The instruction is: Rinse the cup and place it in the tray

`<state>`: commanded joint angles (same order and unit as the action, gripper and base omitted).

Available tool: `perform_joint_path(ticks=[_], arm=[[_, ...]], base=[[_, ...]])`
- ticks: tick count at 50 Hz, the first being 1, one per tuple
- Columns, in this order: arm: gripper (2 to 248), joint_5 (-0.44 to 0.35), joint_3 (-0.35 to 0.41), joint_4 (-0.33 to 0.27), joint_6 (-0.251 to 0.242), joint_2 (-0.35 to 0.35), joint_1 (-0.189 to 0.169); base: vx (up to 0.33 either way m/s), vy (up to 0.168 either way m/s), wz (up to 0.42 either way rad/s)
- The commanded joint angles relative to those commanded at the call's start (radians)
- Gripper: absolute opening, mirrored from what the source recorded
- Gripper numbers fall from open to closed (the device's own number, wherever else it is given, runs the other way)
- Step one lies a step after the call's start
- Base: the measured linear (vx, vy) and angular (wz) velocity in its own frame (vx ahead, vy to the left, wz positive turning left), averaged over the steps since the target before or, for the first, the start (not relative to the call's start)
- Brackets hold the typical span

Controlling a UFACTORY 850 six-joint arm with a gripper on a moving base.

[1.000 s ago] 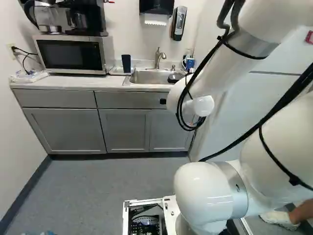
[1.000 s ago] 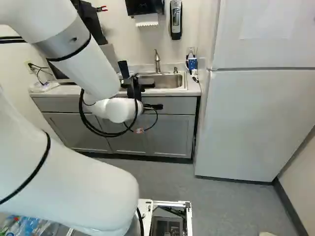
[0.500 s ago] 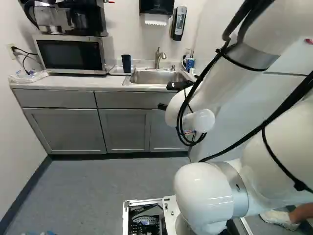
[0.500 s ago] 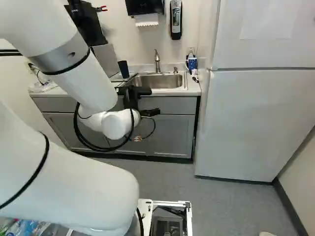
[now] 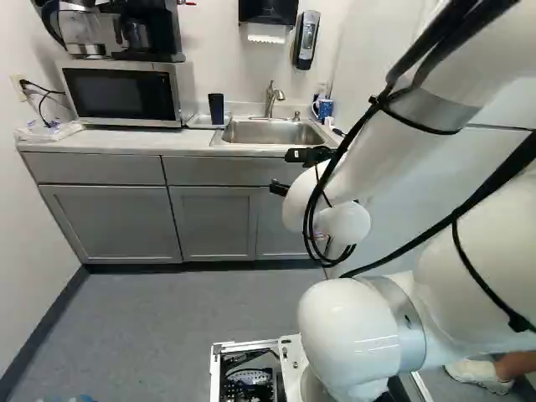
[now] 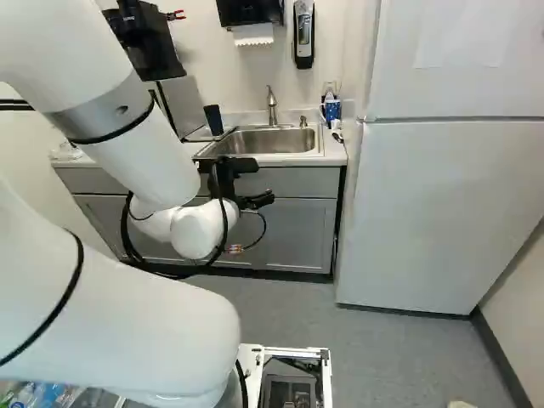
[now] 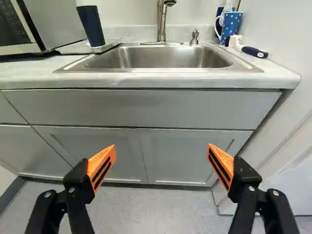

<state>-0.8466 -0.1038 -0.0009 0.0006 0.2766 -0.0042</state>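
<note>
Pincer [image 6: 265, 180] open, held out in front of the kitchen counter [image 7: 161, 80], just below the level of its top. At the wrist view I read the two fingers spread wide, orange pads [image 7: 101, 168] facing each other across the gap, with cupboard doors [image 7: 190, 161] visible beyond and between them.

Cup [image 7: 91, 26]: dark blue, standing on the white tray [image 7: 73, 48] between the microwave [image 5: 121, 92] and the sink [image 7: 161, 57]. I note it well apart from the fingers. I cannot tell whether it is wet, or which end is up.

Sink: metal basin set into the counter, ahead of the pincer. Faucet [image 7: 162, 22] at its back edge; small soap pump [image 7: 194, 36] just beside the faucet.

Other side of the sink, from the wrist view: dotted blue mug [image 7: 230, 27] upright near the wall, brush [image 7: 254, 52] with a dark blue handle lying just beside it on the counter.

Surroundings: I see the coffee maker [image 5: 79, 33] on top of the microwave, the paper towel dispenser [image 5: 268, 10] on the wall above the sink, and the fridge [image 6: 442, 212] at the right of the right base view.
</note>
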Motion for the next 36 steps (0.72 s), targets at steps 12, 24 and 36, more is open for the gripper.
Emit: perform_joint_path(ticks=[12, 24, 36], arm=[[247, -0.021, 0.013, 0.001, 0.0, 0.002, 0.003], [247, -0.026, 0.017, 0.001, -0.001, 0.003, 0.004], [247, -0.026, 0.017, 0.001, -0.001, 0.003, 0.004]], base=[[0.0, 0.0, 0.0], [0.0, 0.0, 0.0], [0.0, 0.0, 0.0]])
